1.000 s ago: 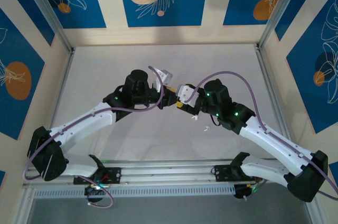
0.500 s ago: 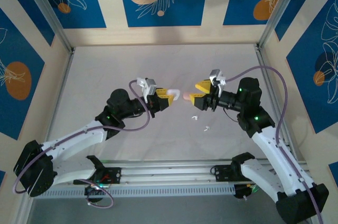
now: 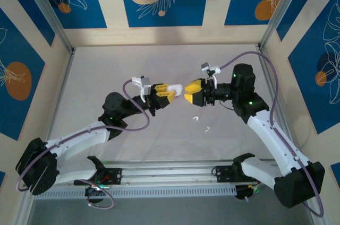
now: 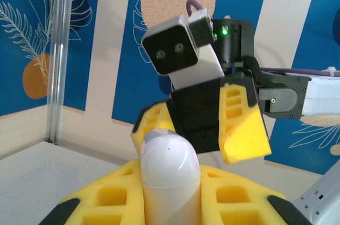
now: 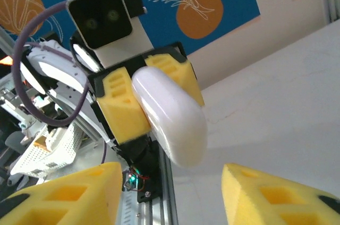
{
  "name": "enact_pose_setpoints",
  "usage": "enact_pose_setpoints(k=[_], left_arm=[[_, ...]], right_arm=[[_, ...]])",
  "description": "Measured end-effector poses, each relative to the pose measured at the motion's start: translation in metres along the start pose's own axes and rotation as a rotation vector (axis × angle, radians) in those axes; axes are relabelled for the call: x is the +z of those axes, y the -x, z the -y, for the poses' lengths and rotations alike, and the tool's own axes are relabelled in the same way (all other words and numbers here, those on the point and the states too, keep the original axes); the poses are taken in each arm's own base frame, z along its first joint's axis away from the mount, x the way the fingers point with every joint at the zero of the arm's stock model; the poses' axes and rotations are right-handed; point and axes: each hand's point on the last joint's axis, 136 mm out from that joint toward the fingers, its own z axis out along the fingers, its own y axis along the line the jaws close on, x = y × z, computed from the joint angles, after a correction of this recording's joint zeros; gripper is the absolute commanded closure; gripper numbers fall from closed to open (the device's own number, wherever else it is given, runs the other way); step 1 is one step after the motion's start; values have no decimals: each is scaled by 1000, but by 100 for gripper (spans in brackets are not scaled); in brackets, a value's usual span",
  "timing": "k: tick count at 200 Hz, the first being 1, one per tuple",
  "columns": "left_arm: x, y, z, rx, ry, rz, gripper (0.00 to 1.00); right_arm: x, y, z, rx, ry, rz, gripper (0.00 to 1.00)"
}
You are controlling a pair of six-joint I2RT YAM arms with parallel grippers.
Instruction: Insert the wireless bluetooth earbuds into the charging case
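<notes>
Earbuds: two small white earbuds (image 3: 207, 128) lie loose on the table (image 3: 106, 71), close together, on the near side of the right gripper and not in the case. Any others I cannot make out.
Earbud risk: they are tiny and light. A finger coming down off-centre could flick one away, or pinch it so it pops out sideways.
Left gripper (image 3: 166, 93): clamped tight on the white case (image 4: 169, 174), which is held up off the table with its rounded end sticking out toward the other arm.
Case: a seam shows around it and the lid looks closed, so nothing can go in yet.
Case risk: the shell is smooth and rounded and sits between foam pads. A push or pull on the free end could twist it or squirt it out of the grip, and it would fall among the earbuds.
Right gripper (image 3: 192, 92): jaws apart and empty, facing the case's tip from just beside it.
Clash risk: the two sets of fingers are nose to nose. A small overshoot would ram foam into foam or knock the case askew.
Lid risk: prying at the wrong spot would drag the whole case instead of opening it.
</notes>
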Motion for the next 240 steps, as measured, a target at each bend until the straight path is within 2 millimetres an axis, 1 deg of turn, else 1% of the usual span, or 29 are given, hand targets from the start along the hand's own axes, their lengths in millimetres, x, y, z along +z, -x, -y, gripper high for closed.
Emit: enact_pose_setpoints(k=[30,66,75,88,98,112,122,131,159,183,211,230,240], left_arm=[[1,-2,2,-24,-21,-7,91],[2,-1,6,-50,-41,-2,91],[2,0,6,-56,-44,-1,90],[2,-1,7,-62,-51,-4,90],[3,-3,8,-67,-59,-8,90],[4,-5,8,-76,-64,-14,90],[4,-5,9,-83,-75,-17,89],[4,-6,9,-86,-79,-18,89],[5,-2,11,-86,-88,-4,89],[5,-1,12,-86,-93,1,88],[5,-1,12,-87,-94,-1,88],[5,-1,12,-86,-93,0,86],[5,0,12,-86,-94,1,84]], right_arm=[[3,7,-4,-108,26,-1,56],[8,4,8,-165,35,-16,55],[9,2,8,-178,44,-20,56],[10,1,7,-200,58,-22,60],[11,1,3,-222,74,-23,65],[12,2,-1,-241,97,-25,66],[13,3,-3,-247,107,-26,66],[13,5,-4,-254,117,-26,70],[15,9,-7,-261,144,-33,73],[14,10,-8,-258,152,-41,68],[14,7,-8,-244,151,-53,67],[15,8,-8,-228,161,-60,71],[15,8,-8,-223,167,-63,76]])
